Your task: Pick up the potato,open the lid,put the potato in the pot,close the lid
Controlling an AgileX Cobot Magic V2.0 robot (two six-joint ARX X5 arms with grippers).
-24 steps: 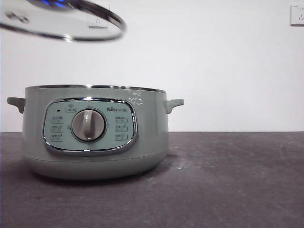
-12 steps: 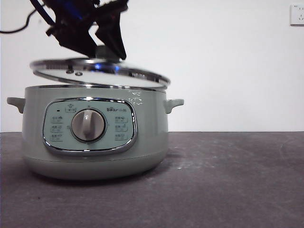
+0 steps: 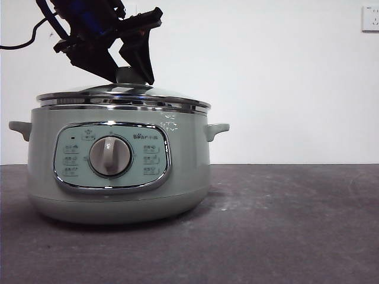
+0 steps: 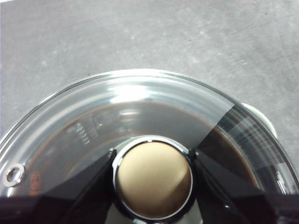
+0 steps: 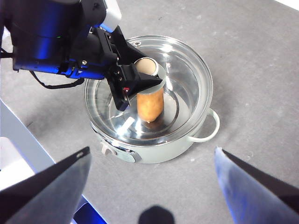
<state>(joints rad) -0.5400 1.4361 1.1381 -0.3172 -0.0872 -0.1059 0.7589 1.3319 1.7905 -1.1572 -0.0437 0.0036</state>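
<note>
A: Fingers [image 4: 88, 179] of left gripper [image 4: 153, 179]: 2, black, clamped either side of lid knob [image 4: 153, 179]. Contact both flanks per left wrist view; front view agrees, tips pinching knob from above.

B: Lid [image 3: 123, 97] posn?

A: Nearly down on pot [image 3: 118, 195], chrome rim level all round, no gap seen from front. Judged not yet seated.

B: Potato [image 5: 150, 105]?

A: Inside pot, under glass, visible thru lid in right wrist view, abt mid-bowl, just beside knob line.

B: Step in hand?

A: Close lid, near done by the look. To finish well: check rim sits flush on pot lip, then spread fingers wide enough to clear knob both sides, lift straight up. No sideways drag, else lid may skid off-centre. No downward push; glass.

B: Right gripper [image 5: 152, 177]?

A: Well above pot, jaws wide apart, nothing held. Waiting.

B: Count pls.

A: Potato x1. Lid x1, knob x1. Pot x1: side handles [image 3: 217, 130] x2 in front view, control panel [image 3: 111, 157] x1, dial [image 3: 110, 156] x1. Grippers x2. Table [image 3: 284, 225] x1, dark grey. Wall socket [image 3: 371, 18] x1 for certain, top right corner of front view.
</note>
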